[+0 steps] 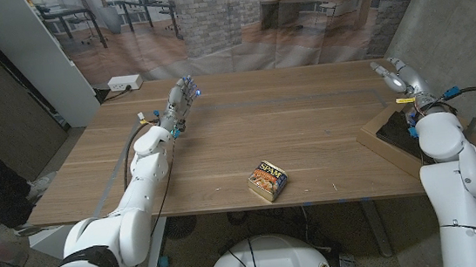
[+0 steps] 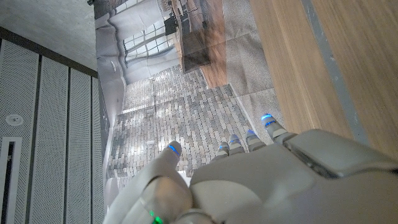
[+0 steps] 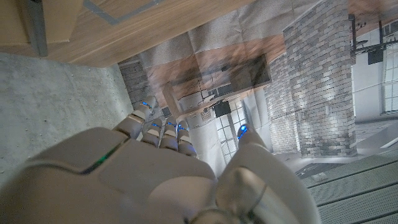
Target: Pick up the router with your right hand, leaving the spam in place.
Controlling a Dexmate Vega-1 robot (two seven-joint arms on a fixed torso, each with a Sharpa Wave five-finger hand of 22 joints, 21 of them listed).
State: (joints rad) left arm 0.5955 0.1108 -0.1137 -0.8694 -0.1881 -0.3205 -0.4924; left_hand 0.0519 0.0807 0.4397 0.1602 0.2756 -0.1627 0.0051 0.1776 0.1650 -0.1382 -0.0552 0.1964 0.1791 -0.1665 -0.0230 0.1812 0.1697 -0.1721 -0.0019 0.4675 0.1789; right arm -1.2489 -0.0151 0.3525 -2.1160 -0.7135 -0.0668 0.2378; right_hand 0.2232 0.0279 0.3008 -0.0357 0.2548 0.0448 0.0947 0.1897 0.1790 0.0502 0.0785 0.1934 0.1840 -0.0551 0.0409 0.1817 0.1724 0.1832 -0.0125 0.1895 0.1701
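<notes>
A blue and yellow Spam can [image 1: 268,180] lies on the wooden table [image 1: 307,118] near its front edge, about the middle. At the table's right edge a flat black slab on a wooden board [image 1: 393,137] is partly hidden by my right arm; I cannot tell whether it is the router. My right hand [image 1: 396,75] is raised above the far right of the table with its fingers apart and nothing in it, far from the can. My left hand [image 1: 180,100] is up over the far left, fingers spread, holding nothing. Both wrist views show the backs of the left hand [image 2: 261,180] and the right hand [image 3: 155,174] against the backdrop.
A printed office and brick backdrop [image 1: 236,20] hangs behind the table. A white box [image 1: 124,82] sits on the table at its far left corner, beside a white panel [image 1: 29,57]. A concrete wall [image 1: 464,24] stands to the right.
</notes>
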